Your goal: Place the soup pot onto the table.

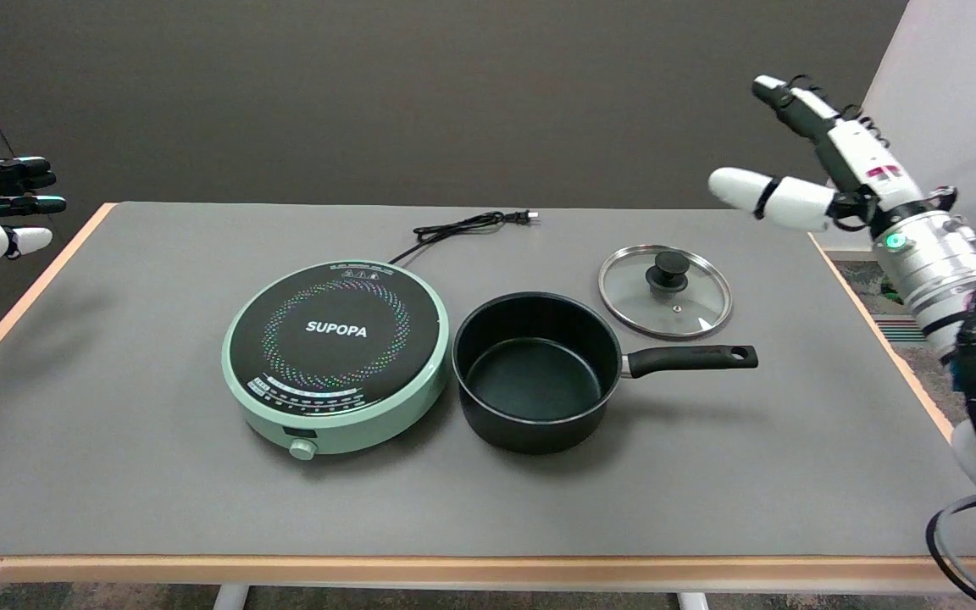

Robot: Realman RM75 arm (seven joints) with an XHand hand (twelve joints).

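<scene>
Soup pot (pixel 537 370) sits upright on the grey table (pixel 115 440), just beside the green induction cooker (pixel 337 355) at its 3 o'clock; whether their rims touch, cannot tell. Pot handle (pixel 691 359) points toward 3 o'clock, long axis roughly left-right. Glass lid (pixel 665 291) lies flat at pot's 1 o'clock. Right hand (pixel 831 174) hangs in the air at pot's 2 o'clock, well apart, fingers spread, holding nothing. Judgement: placement looks complete; any regrasp would come down onto the handle's free end, nearest this hand.
</scene>
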